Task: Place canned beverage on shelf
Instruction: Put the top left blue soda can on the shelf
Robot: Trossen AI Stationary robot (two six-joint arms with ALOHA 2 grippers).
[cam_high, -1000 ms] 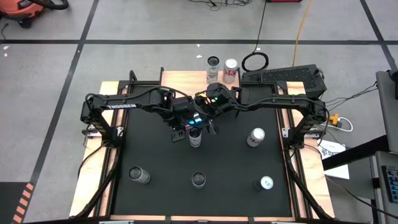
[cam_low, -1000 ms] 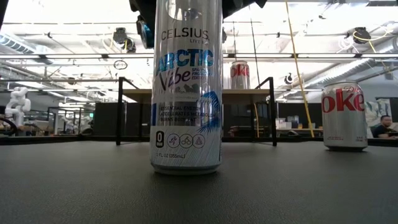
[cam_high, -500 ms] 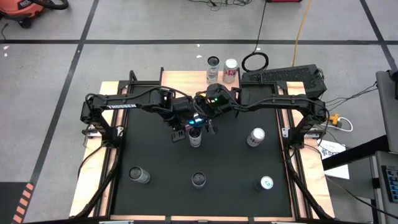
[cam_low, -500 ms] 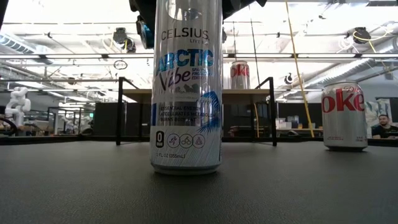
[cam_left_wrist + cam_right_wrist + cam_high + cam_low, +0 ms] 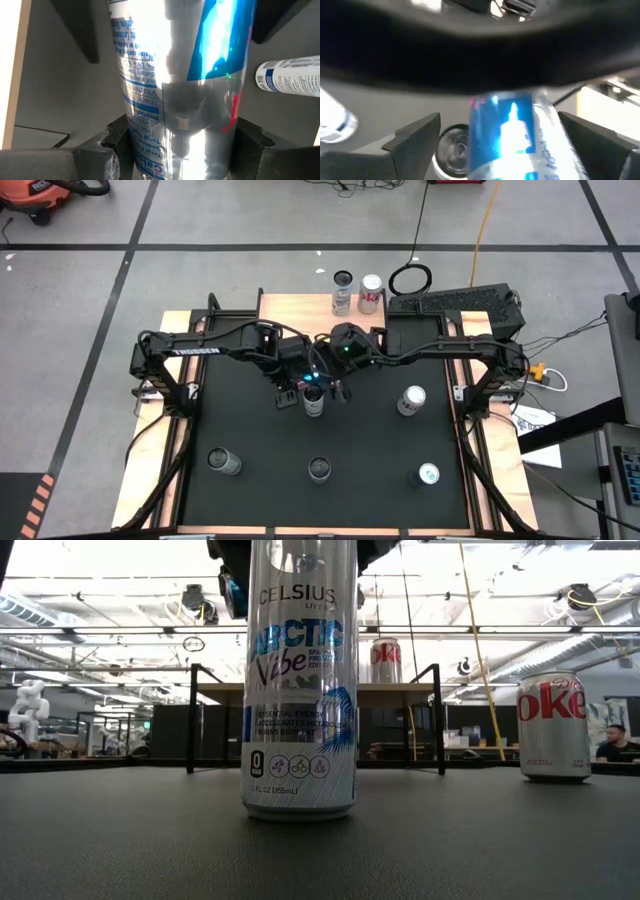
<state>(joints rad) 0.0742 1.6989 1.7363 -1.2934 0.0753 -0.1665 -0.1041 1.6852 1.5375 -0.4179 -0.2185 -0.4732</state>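
Observation:
A slim silver-and-blue can [image 5: 314, 404] is held upright in the air above the middle of the black mat, with my left gripper [image 5: 300, 392] shut on it from above. My right gripper [image 5: 336, 388] is open beside it. In the right wrist view its fingers [image 5: 415, 135] stand on either side of the can [image 5: 515, 135]. The shelf [image 5: 300, 305], a light-wood board on black legs [image 5: 190, 720], stands at the table's far edge and carries two cans [image 5: 343, 283], one of them silver with red [image 5: 386, 660] lettering. In the low view a nearer can hides the held can. My left gripper pinches the can's two opposite sides [image 5: 132, 145] between its two fingers, high up on the can. The fingers come from above, pointing steeply down along the can. The can stays upright below them; its foot is clear of the mat.
A tall Celsius can [image 5: 300, 680] stands near the front edge, also seen from above [image 5: 319, 470]. A Diet Coke can [image 5: 553, 725] stands to the right. Two more cans [image 5: 225, 462] [image 5: 425, 475] stand at the front left and front right. A person sits in the room beyond [image 5: 620, 740].
My right gripper's wrist has turned a little beside the can, its body shifting slightly toward the table's right, fingers still open. The left gripper and the can have kept still.

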